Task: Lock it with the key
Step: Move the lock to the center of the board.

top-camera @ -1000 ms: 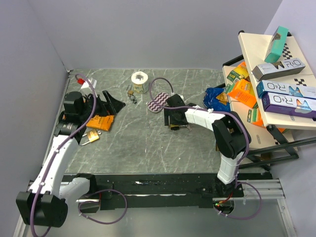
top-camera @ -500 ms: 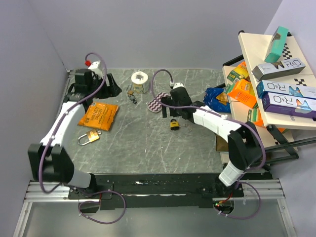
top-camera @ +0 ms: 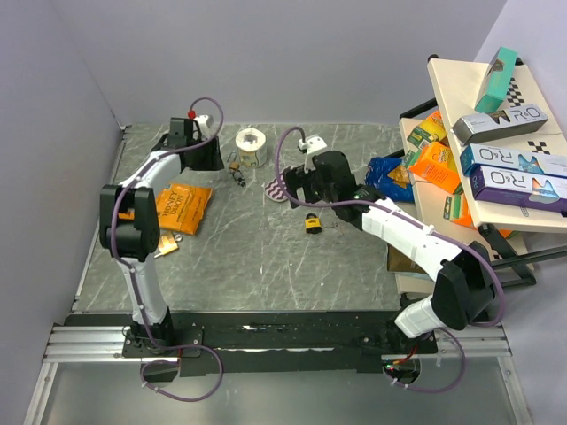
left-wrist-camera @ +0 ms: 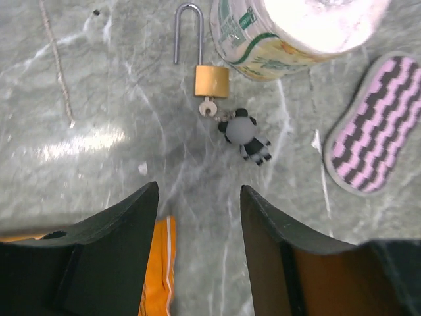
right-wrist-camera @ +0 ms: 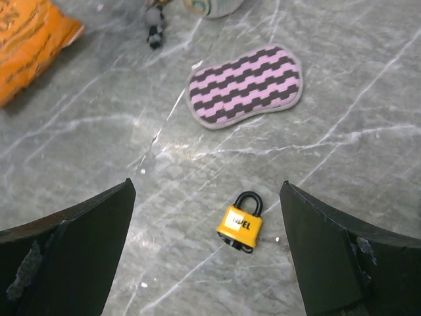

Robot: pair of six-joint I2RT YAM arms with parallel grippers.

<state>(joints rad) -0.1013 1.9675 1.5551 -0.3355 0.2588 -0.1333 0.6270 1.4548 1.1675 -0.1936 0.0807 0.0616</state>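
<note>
A yellow padlock [right-wrist-camera: 241, 222] with a closed black shackle lies on the marble table [top-camera: 248, 257], with a dark key at its bottom; it also shows in the top view [top-camera: 313, 223]. My right gripper [right-wrist-camera: 207, 191] hangs open above it, empty. A brass padlock [left-wrist-camera: 211, 80] with a long open shackle lies by a white roll [left-wrist-camera: 296, 26], its key [left-wrist-camera: 208, 107] on a panda keychain [left-wrist-camera: 247, 135]. My left gripper [left-wrist-camera: 198, 191] is open and empty, just short of the keychain. A second brass padlock [top-camera: 164, 246] lies at the left.
An orange packet [top-camera: 177, 208] lies at the left, partly under my left gripper. A pink striped pad [top-camera: 282, 188] lies beside my right gripper [top-camera: 297, 190]. A blue bag [top-camera: 385, 177] and a rack of boxes [top-camera: 496, 133] stand at the right.
My left arm has come down at the table's back left, just short of the brass padlock by the roll. My right gripper has drawn back and up from the yellow padlock, which stays put.
</note>
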